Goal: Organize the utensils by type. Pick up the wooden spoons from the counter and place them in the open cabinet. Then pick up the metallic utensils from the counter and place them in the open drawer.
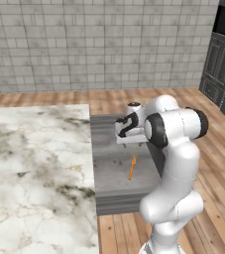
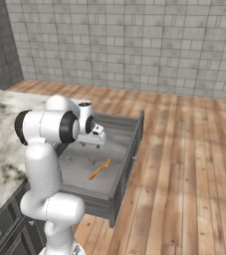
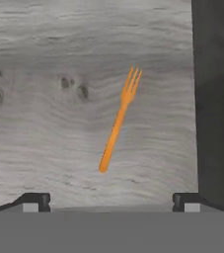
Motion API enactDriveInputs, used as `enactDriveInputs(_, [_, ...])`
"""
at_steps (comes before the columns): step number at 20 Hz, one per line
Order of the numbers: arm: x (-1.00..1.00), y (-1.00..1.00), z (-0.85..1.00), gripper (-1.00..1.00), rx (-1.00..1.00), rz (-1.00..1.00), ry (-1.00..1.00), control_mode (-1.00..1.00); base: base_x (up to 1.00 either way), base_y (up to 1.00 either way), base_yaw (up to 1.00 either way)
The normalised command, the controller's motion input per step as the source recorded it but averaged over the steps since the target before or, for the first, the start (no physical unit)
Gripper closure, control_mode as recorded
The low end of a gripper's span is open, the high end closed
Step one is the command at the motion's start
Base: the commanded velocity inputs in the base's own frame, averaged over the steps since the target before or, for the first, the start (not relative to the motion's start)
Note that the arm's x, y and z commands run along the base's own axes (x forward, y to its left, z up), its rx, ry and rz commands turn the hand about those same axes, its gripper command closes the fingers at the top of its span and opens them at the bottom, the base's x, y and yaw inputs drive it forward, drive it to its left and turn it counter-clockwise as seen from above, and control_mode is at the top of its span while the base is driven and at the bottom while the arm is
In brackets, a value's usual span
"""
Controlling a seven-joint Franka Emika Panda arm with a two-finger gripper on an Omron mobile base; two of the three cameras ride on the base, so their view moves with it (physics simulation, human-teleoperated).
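The orange fork lies flat on the grey floor of the open drawer, its tines toward the drawer's dark front. My gripper hangs above the drawer, pointing down at the fork. It is open, its two fingertips far apart with nothing between them. The white marble counter runs beside the drawer. The wooden spoons, the grey steel fork and the wall cabinet are out of view.
Wooden floor spreads around the pulled-out drawer. A grey tiled wall stands behind. Tall dark panelled cabinetry rises at the far right in the left base view.
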Motion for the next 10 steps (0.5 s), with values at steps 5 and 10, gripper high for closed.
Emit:
enactDriveInputs(5, [-0.77, 0.08, 0.43, -1.0, 0.0, 0.13, -0.18, -1.0, 0.0, 0.0, 0.0])
enactDriveInputs(10, [-0.66, 0.01, 0.3, -1.0, 0.0, 0.05, -0.06, -1.0, 0.0, 0.0, 0.0])
